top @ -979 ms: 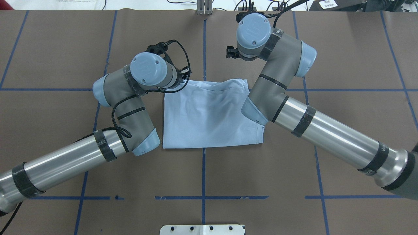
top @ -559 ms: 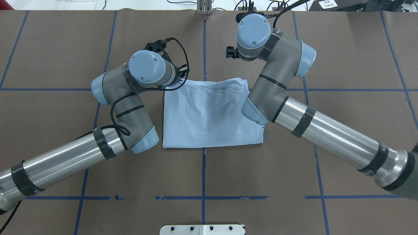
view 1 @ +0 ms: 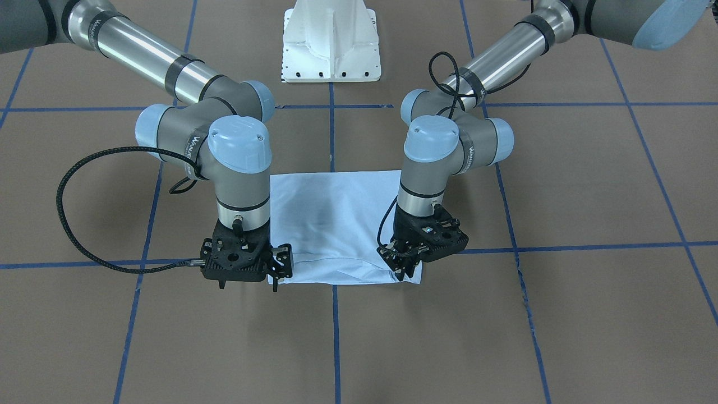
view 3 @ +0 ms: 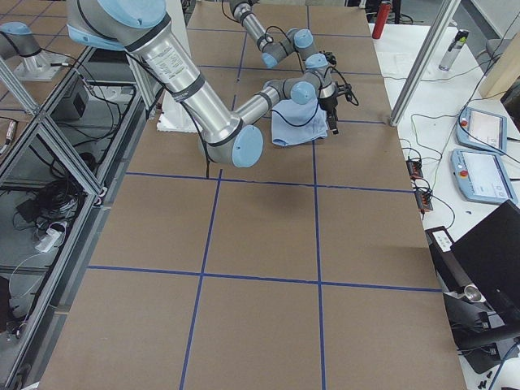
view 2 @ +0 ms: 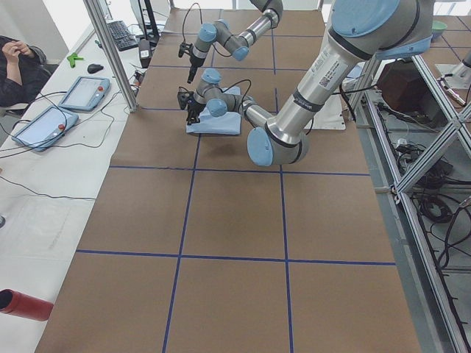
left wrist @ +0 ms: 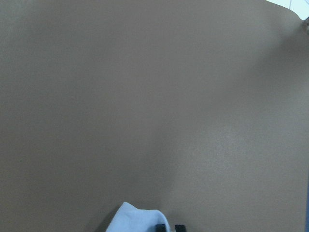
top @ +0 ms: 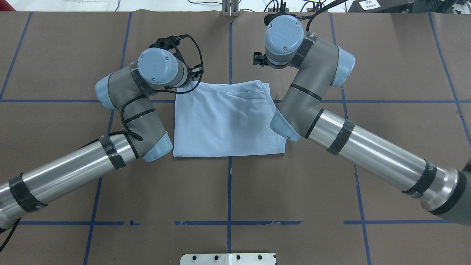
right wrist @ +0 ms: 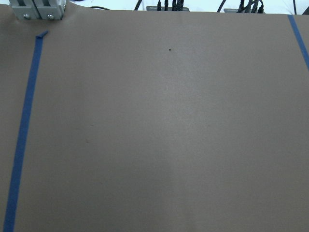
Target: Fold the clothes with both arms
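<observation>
Over to the pale light-blue folded T-shirt, flat at mid-frame on the brown paper-covered counter. In the front-facing view, pinched at its lower-right corner by the black left gripper, fingers clamped on fabric. Beside the lower-left corner, the black right gripper, fingers apart, holding nothing. From overhead, straight left and bottom hems, rumpled upper-right corner. Broad stretch of counter below the bottom hem and out to either side.
</observation>
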Tool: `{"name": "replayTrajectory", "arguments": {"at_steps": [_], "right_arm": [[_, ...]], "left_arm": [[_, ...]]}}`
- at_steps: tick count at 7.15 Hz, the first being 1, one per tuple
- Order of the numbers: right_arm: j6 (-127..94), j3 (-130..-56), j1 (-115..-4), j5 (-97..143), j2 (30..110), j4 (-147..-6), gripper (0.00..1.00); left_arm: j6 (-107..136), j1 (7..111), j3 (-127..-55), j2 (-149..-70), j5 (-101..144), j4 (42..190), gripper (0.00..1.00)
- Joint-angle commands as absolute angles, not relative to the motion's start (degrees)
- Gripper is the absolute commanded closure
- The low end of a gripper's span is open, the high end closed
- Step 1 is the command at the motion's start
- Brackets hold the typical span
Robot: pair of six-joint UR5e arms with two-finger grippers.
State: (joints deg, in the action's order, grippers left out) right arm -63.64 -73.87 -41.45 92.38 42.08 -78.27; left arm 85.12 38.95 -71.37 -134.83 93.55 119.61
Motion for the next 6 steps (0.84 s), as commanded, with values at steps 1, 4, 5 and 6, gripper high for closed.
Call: {"name": "replayTrajectory", "arguments": {"at_steps": [1, 4, 5, 6], "right_arm": [[-68.70, -73.92, -39.83, 92.37, 40.53, -76.47, 0.00], [-72.68, -73.48, -33.33, 89.41, 39.73, -76.64, 0.00], [-72.77, -73.04, -32.18, 86.86, 39.81, -77.16, 0.00], [-72.16, -71.30, -31.91, 85.36, 39.99, -77.17, 0.00]], "left_arm": [[74.68, 42.34, -77.40, -132.04, 101.45, 119.53, 0.00], [68.20, 43.95, -84.55, -126.39, 103.01, 119.79, 0.00], [68.29, 43.95, -84.64, -126.30, 103.01, 119.79, 0.00], [68.29, 43.95, -84.64, -126.21, 103.01, 119.79, 0.00]]}}
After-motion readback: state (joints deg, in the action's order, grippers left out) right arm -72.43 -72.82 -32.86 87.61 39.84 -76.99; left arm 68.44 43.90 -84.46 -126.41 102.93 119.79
